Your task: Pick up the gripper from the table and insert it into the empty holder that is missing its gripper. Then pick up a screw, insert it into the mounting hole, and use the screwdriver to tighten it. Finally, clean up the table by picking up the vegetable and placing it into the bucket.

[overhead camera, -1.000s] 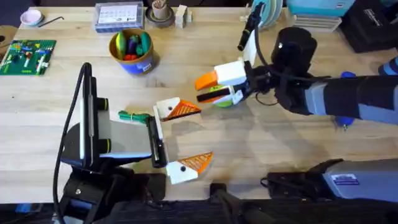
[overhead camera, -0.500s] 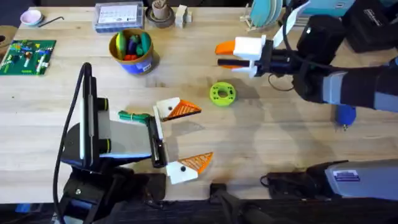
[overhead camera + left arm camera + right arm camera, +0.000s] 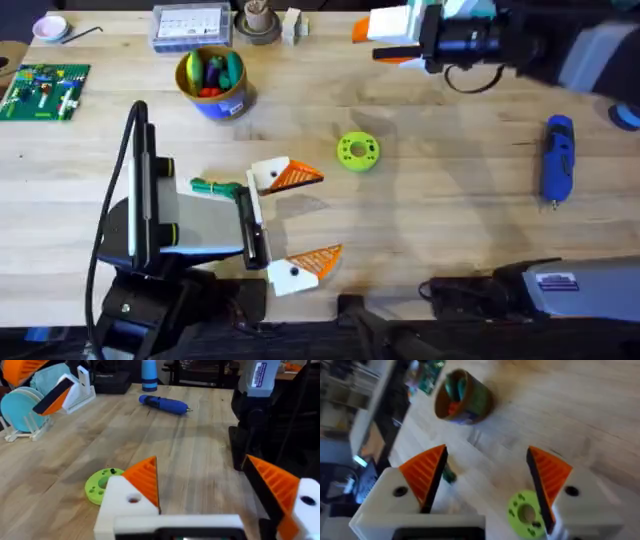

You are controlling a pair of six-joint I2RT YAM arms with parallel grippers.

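My left gripper (image 3: 300, 222) stands open low over the table's near middle, each cream-white holder block carrying an orange ribbed wedge (image 3: 296, 176). The slender green vegetable (image 3: 214, 186) lies on the wood right behind its far finger. My right gripper (image 3: 386, 42) hangs open at the far right of the table, both fingers fitted with orange wedges and nothing between them. The blue screwdriver (image 3: 557, 160) lies on the right side; the left wrist view shows the screwdriver (image 3: 163, 403) too. The blue bucket (image 3: 212, 82) with a yellow rim stands at the back left with toy food inside.
A bright green round disc (image 3: 357, 151) with holes lies mid-table, and a small dark piece rests on the disc (image 3: 100, 485) in the left wrist view. A green circuit board (image 3: 45, 90) and a clear box (image 3: 190, 25) sit at the back left. Teal plates in a rack (image 3: 20, 407) stand at the far edge.
My right gripper has drawn back from the green disc to the far right of the table, leaving the disc in place and uncovering the screwdriver. The left arm has not moved.
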